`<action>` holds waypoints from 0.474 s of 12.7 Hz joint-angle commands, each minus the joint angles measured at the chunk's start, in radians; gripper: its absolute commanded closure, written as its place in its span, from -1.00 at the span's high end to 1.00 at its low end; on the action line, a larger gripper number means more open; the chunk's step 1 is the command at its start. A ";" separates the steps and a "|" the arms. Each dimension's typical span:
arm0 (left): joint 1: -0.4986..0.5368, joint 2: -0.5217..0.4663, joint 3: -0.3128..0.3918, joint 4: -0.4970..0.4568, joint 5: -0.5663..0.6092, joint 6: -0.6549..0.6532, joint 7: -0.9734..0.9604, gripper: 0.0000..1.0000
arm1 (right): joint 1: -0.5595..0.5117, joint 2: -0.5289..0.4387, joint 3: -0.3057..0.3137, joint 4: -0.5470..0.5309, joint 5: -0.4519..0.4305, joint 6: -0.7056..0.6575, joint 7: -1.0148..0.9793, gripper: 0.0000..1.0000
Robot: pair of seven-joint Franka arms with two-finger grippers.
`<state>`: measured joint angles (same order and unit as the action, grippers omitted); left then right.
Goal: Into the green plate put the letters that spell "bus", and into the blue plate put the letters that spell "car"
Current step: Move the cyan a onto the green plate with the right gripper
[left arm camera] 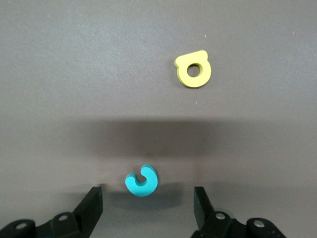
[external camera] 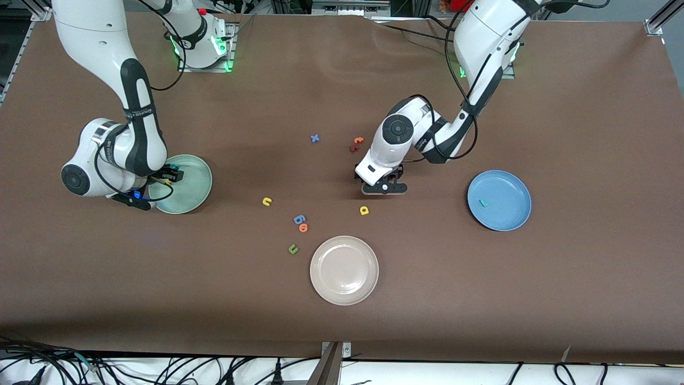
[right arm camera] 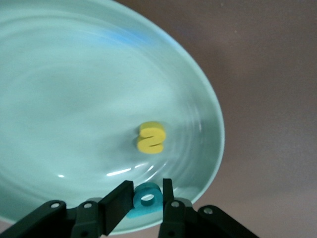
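My right gripper (right arm camera: 146, 199) is shut on the teal "b" (right arm camera: 147, 197) just above the green plate (right arm camera: 59, 99), close to its rim. A yellow "2" (right arm camera: 151, 137) lies in that plate. My left gripper (left arm camera: 147, 204) is open and low over the table, with the teal "c" (left arm camera: 142, 180) lying between its fingertips, touching neither. The yellow "a" (left arm camera: 193, 69) lies a short way off on the cloth. In the front view the yellow "u" (external camera: 267, 201) sits mid-table, and a teal "r" (external camera: 483, 202) lies in the blue plate (external camera: 507, 211). The left gripper (external camera: 385, 188) hides the "c" there.
A cream plate (external camera: 344, 270) sits nearer the front camera, mid-table. Near the yellow "u" lie a blue letter (external camera: 299, 218), an orange one (external camera: 303, 228) and a green "u" (external camera: 293, 248). A blue "x" (external camera: 315, 138) and red-orange letters (external camera: 356, 144) lie toward the bases.
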<state>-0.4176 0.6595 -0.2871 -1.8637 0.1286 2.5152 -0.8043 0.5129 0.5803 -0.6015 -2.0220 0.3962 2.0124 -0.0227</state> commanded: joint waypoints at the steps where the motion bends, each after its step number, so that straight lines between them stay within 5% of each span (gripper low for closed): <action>1: -0.030 0.012 0.023 0.023 0.037 -0.006 -0.029 0.59 | 0.007 -0.004 0.008 -0.018 0.024 0.019 -0.022 -0.84; 2: -0.053 0.012 0.049 0.027 0.037 -0.007 -0.029 0.56 | 0.007 -0.004 0.011 -0.021 0.027 0.019 -0.022 -0.71; 4: -0.101 0.012 0.097 0.032 0.035 -0.007 -0.027 0.56 | 0.012 -0.004 0.012 -0.021 0.033 0.019 -0.013 0.72; 5: -0.104 0.014 0.100 0.046 0.035 -0.024 -0.027 0.54 | 0.013 -0.007 0.012 -0.017 0.044 0.016 -0.011 0.96; 6: -0.104 0.014 0.100 0.055 0.035 -0.042 -0.027 0.48 | 0.015 -0.013 0.011 -0.008 0.046 0.006 -0.011 0.97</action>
<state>-0.5001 0.6637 -0.2066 -1.8494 0.1295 2.5109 -0.8045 0.5205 0.5842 -0.5876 -2.0269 0.4182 2.0176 -0.0228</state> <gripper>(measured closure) 0.225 0.405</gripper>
